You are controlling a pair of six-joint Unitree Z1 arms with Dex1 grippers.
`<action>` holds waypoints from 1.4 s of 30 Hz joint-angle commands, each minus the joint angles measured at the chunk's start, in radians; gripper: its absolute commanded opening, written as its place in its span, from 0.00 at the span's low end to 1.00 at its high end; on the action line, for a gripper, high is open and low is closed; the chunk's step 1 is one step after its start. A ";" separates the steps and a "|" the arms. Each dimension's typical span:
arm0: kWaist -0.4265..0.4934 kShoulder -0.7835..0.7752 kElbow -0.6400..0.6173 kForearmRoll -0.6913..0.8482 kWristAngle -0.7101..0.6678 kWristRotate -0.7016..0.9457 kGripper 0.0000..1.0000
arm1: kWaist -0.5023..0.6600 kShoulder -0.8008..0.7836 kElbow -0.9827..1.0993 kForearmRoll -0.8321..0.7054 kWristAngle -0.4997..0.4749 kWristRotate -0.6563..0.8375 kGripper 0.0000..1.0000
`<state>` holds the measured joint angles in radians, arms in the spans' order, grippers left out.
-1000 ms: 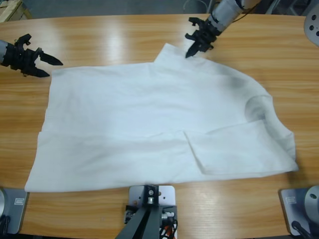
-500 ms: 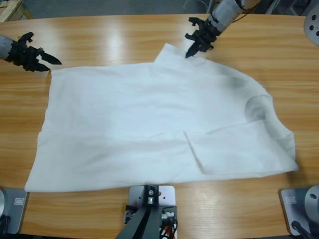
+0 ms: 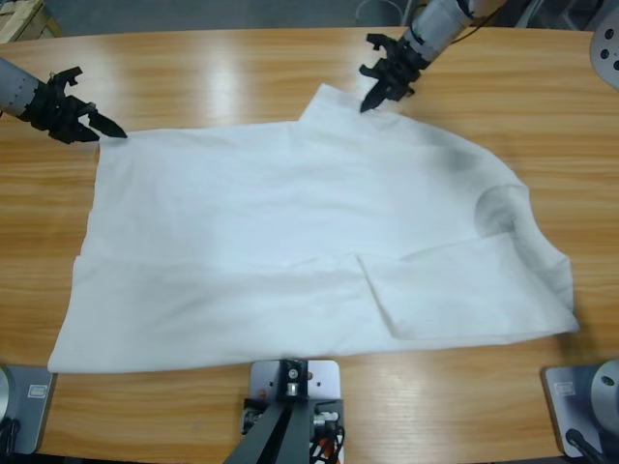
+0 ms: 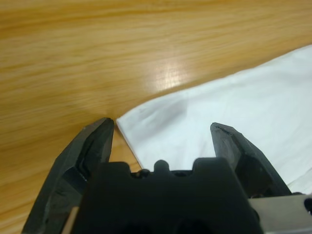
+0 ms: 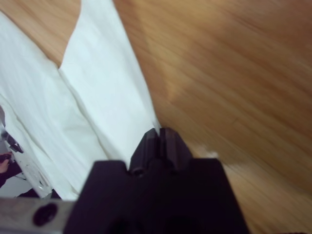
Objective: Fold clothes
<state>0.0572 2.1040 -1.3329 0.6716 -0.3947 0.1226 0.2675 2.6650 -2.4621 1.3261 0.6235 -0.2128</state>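
Nearest you, along the table's (image 3: pixel 290 68) front edge, the T-shirt (image 3: pixel 290 222) already carries one fold: its near sleeve (image 3: pixel 455 290) is turned in over the body, and a long crease runs across the lower part towards the hem corner at front left. That looks like the only folding done so far; the rest of the garment lies spread flat, collar (image 3: pixel 498 208) to your right, hem to your left, covering most of the middle of the table.

Further back, the far side is not yet folded. Your left gripper (image 3: pixel 102 124) sits at the far hem corner with its jaws spread; the left wrist view shows the corner of the T-shirt (image 4: pixel 195 126) lying between them, not yet pinched. Your right gripper (image 3: pixel 372 97) is at the far sleeve (image 3: pixel 334 106), its jaws pressed together, and in the right wrist view they meet on the sleeve's (image 5: pixel 105 92) edge, so it appears to be pinching the cloth.

I judge the task early: the far-side fold is being set up, and the crosswise folds remain.
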 commanded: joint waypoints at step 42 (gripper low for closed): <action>-0.080 0.047 0.001 0.011 0.010 0.013 0.00 | -0.021 0.032 -0.041 0.001 0.025 -0.008 0.00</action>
<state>0.0214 2.1202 -1.3481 0.6933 -0.3914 0.1668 0.2604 2.6667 -2.4691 1.3261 0.6338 -0.2143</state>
